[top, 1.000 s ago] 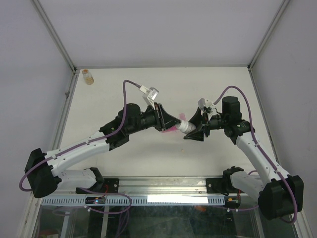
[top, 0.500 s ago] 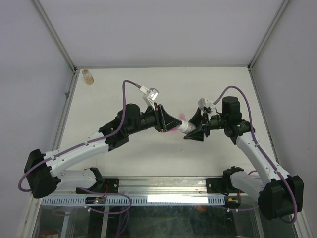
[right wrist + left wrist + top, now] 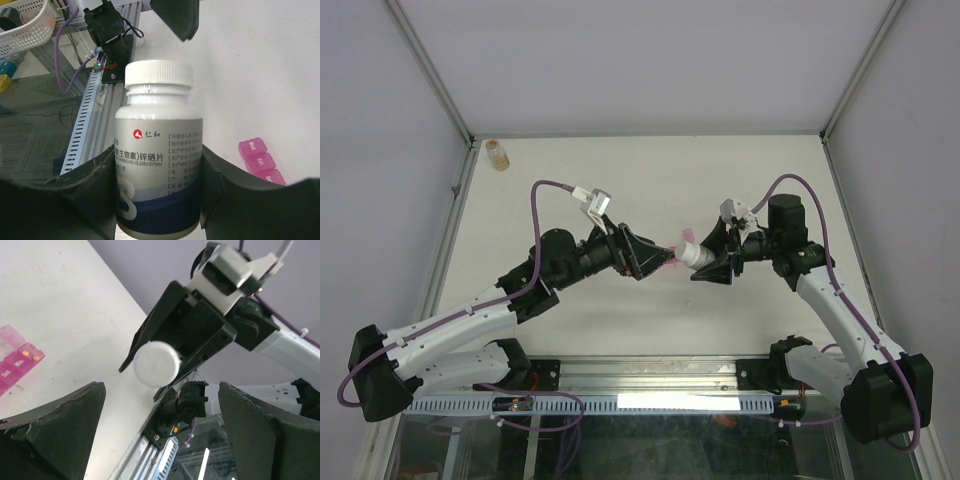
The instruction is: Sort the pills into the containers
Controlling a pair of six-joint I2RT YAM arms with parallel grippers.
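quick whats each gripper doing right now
Left gripper: open, holding nothing.
Right gripper: closed on the white-capped bottle.

The base of the white bottle (image 3: 159, 125) is hidden between the fingers of the right gripper (image 3: 158, 165); the pink organiser (image 3: 261, 161) beyond is partly covered by one finger.

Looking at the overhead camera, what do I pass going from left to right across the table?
small amber bottle → left gripper → white-capped bottle → right gripper, which is holding that bottle.
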